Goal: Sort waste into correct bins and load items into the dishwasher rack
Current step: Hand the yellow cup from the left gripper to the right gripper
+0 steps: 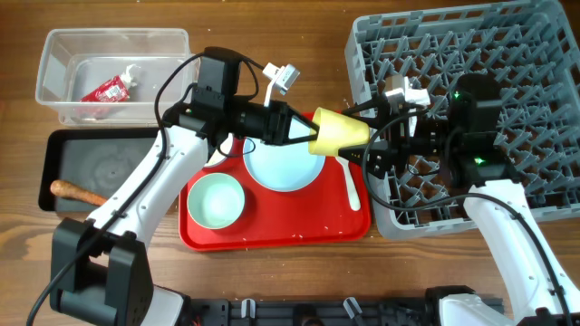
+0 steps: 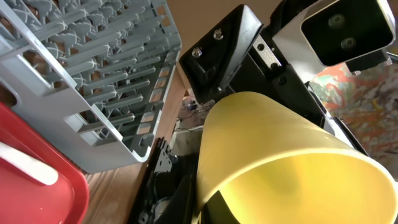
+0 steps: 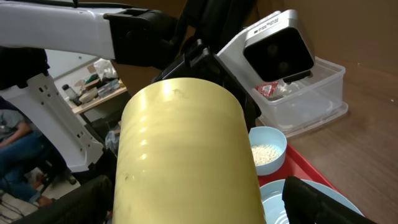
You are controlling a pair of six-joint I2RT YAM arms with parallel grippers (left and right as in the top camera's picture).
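The small yellow cup (image 1: pixel 340 131) lies on its side in the air between both arms, above the red tray's right end. My left gripper (image 1: pixel 310 134) is shut on its rim, with one finger inside the cup (image 2: pixel 267 149). My right gripper (image 1: pixel 373 145) is open around the cup's closed end (image 3: pixel 186 155), its fingers a little apart from the sides. The light blue plate (image 1: pixel 281 167), the mint-green bowl (image 1: pixel 216 201) and the white spoon (image 1: pixel 353 186) lie on the tray. The grey rack (image 1: pixel 471 109) stands at the right. The bowl with white grains is behind the mint-green one.
The red tray (image 1: pixel 272 231) sits at front centre. The clear tub (image 1: pixel 109 77) at back left holds the red wrapper (image 1: pixel 107 89) and a white scrap (image 1: pixel 131 72). The black tray (image 1: pixel 91 172) in front of it holds the brown stick (image 1: pixel 77 192).
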